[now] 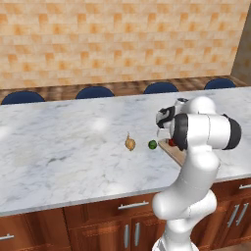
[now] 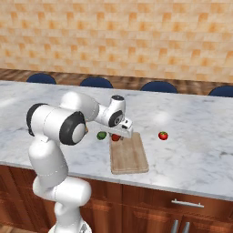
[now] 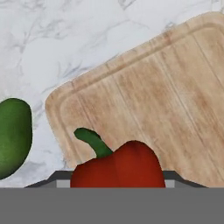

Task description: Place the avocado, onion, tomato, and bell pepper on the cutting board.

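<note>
Left base view: the white arm point(image 1: 196, 166) rises in front of a marble counter point(image 1: 63, 147) and hides most of the cutting board point(image 1: 172, 151), of which a narrow strip of edge shows; the gripper point(image 1: 164, 131) hangs over the board's far left corner, with a red patch of the bell pepper point(image 1: 171, 142) just below it. The avocado point(image 1: 153, 144) lies on the counter just beside the board, and the onion point(image 1: 130, 142) lies near the avocado, on the side away from the board. Right base view: the cutting board point(image 2: 129, 154) lies flat on the counter; the gripper point(image 2: 119, 133) stands at the board's far corner with the bell pepper point(image 2: 116, 137) between its fingers, the avocado point(image 2: 102, 135) just beside that corner off the board, and the tomato point(image 2: 163, 135) on the marble near the board's opposite side. Hand view: the jaws are drawn in and pinch the red bell pepper point(image 3: 117, 166), its green stem curling upward, above the grooved corner of the cutting board point(image 3: 157, 96); whether the pepper touches the wood cannot be told. The avocado point(image 3: 14, 135) rests on the marble just beside that corner.
</note>
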{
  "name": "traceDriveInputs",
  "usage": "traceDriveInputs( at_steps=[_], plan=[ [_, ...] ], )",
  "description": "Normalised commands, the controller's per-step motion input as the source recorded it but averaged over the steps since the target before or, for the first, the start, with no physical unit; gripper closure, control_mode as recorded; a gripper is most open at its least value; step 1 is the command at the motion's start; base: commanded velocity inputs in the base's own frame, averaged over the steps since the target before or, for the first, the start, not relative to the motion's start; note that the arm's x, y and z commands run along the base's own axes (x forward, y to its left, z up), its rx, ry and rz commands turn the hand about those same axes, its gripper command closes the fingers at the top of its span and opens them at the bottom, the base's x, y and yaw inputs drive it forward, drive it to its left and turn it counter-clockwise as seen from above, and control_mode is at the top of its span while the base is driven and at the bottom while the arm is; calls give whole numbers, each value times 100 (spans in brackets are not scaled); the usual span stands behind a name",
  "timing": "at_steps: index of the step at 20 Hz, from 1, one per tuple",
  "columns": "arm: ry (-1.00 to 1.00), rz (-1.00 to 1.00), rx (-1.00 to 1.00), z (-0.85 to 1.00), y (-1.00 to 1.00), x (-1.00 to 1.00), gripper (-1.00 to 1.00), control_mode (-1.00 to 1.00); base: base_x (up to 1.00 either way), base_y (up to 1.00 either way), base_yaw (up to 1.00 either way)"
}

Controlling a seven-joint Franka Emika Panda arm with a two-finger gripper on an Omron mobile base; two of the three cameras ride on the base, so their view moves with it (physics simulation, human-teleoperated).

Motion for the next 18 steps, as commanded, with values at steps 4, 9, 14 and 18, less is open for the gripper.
traceDriveInputs(
  at_steps=[4,9,14,18],
  plan=[
    [0,0,0,-23,-18,32,100,-100,0,0,0],
    [0,0,0,-28,-10,29,100,-100,0,0,0],
    [0,0,0,-41,-1,22,-100,-100,0,0,0],
    [0,0,0,-38,0,11,-100,-100,0,0,0]
  ],
)
